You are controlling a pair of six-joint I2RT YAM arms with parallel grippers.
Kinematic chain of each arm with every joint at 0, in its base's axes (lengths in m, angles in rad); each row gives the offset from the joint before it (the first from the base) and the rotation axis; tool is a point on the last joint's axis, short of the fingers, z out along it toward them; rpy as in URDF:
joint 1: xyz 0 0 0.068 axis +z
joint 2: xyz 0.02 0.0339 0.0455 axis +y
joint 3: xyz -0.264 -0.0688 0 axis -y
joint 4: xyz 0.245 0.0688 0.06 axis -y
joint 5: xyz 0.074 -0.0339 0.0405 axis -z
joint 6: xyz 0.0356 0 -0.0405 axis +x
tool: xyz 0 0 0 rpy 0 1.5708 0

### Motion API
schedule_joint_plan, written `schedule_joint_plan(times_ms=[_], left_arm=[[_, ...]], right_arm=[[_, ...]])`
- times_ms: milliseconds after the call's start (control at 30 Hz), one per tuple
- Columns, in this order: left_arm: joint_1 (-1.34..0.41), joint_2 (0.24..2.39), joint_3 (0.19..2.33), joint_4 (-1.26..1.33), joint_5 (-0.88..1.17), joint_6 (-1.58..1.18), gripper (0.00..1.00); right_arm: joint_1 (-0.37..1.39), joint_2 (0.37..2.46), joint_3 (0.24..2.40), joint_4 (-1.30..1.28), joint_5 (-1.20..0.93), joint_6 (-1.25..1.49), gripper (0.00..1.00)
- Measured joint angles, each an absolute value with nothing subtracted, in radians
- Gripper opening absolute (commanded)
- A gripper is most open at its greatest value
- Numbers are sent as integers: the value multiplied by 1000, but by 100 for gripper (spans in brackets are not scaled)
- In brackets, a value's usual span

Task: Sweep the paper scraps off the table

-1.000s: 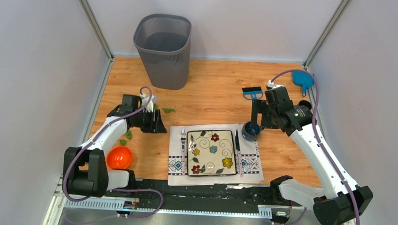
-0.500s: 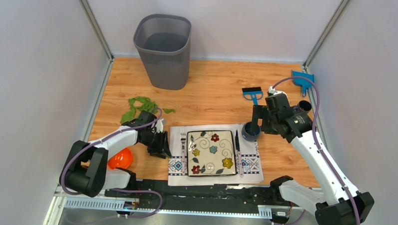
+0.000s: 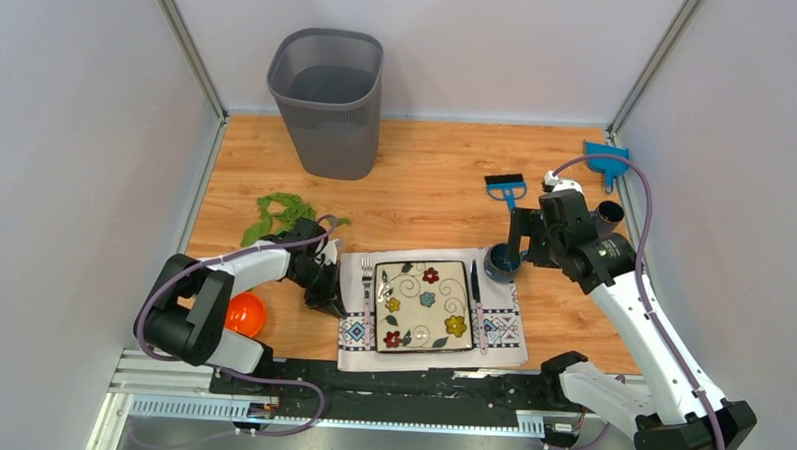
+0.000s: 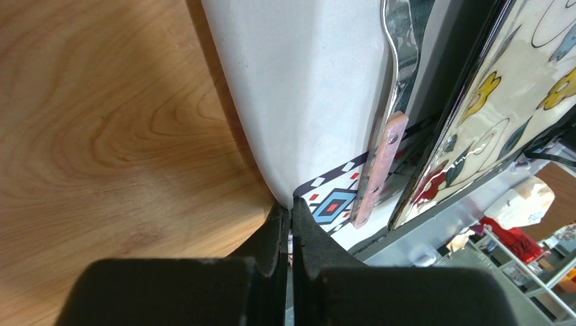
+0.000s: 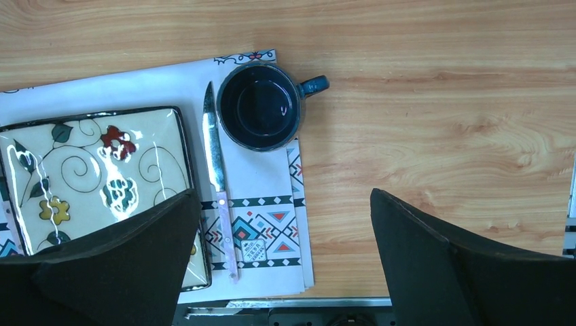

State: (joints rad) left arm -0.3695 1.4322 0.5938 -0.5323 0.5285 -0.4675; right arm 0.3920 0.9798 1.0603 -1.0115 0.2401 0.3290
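No sweeping was yet done: the paper scraps (image 3: 278, 210) lay clustered near the bench's (image 3: 426, 176) left edge, brush (image 3: 504, 187) and dustpan (image 3: 605, 160) sat untouched toward the far right corner, the left hand (image 3: 325, 294) was clenched at the placemat's (image 3: 356, 334) edge, and the right hand (image 5: 283, 197) was released.

- Green paper scraps (image 3: 278, 210)
- Light-brown wood-grain table (image 3: 432, 166)
- White placemat (image 5: 261, 193), geometric red-blue border
- Cream plate (image 3: 424, 304), swirls and coloured flowers
- Orange bowl (image 3: 247, 314)
- Grey mesh bin (image 3: 326, 107)
- Dark-blue mug (image 5: 261, 105)
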Motion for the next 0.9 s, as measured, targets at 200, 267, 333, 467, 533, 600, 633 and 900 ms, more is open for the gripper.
schedule_joint_plan(times_ms=[200,267,333,467,533,600,633,900], left_arm=[[-438,1460,617,-507,521,-476,0],[-477,1488,632,-471,535,-487,0],[-503,1512,645,-440,551,-496,0],[-524,1546,665,-397,568,-509,0],[-531,1565,681,-392,572,-507,0],[-537,1594,707,-391,579,-500,0],[-540,1610,723,-392,583,-493,0],[-573,1725,849,-374,611,-435,0]], right_arm=[[392,982,1060,-1004,247,318,100],[392,986,1060,-1002,253,316,100],[392,992,1060,-997,258,314,100],[392,995,1060,-993,269,309,100],[392,995,1060,-990,274,305,100],[392,995,1060,-989,280,302,100],[392,995,1060,-989,281,301,100],[392,1002,1061,-987,297,287,100]])
